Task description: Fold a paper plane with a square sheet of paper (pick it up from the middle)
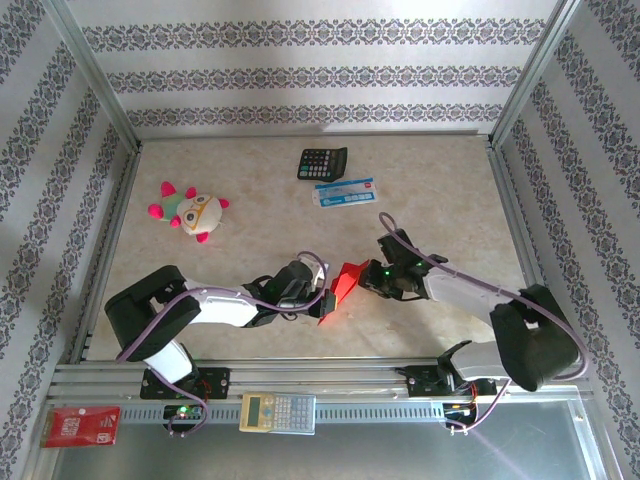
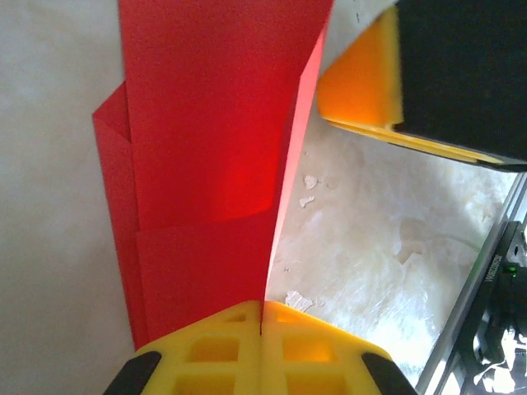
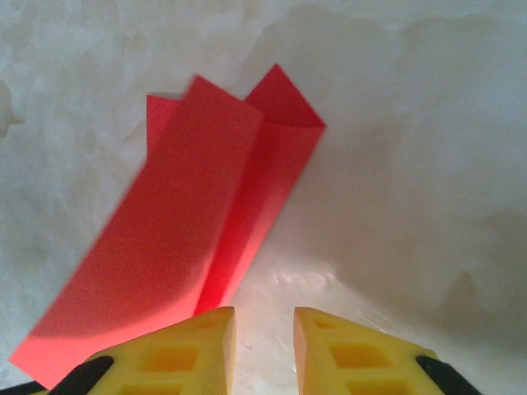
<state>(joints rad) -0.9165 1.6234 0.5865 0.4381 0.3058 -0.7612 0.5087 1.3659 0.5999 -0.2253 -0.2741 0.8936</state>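
We see red paper sheet (image 1: pixel 343 285), folded into long layered strip, held at slant over tabletop (image 1: pixel 250 190), toward 6 o'clock of its centre. Left claw (image 1: pixel 322 298) at sheet's 8 o'clock, jaws pressed together on sheet's edge. Right claw (image 1: pixel 368 275) at 2 o'clock, fingers (image 3: pixel 206 346) narrowly parted, gripping nothing, sheet just beside one finger. We note black calculator (image 1: pixel 322 162) at 12 o'clock, plush toy (image 1: pixel 190 210) at 10 o'clock

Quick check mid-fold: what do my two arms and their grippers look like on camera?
Both arms have white links with black joints, the left arm and right arm each carrying a purplish cable. The left gripper and right gripper have yellow fingers with rectangular pockets on black mounts.
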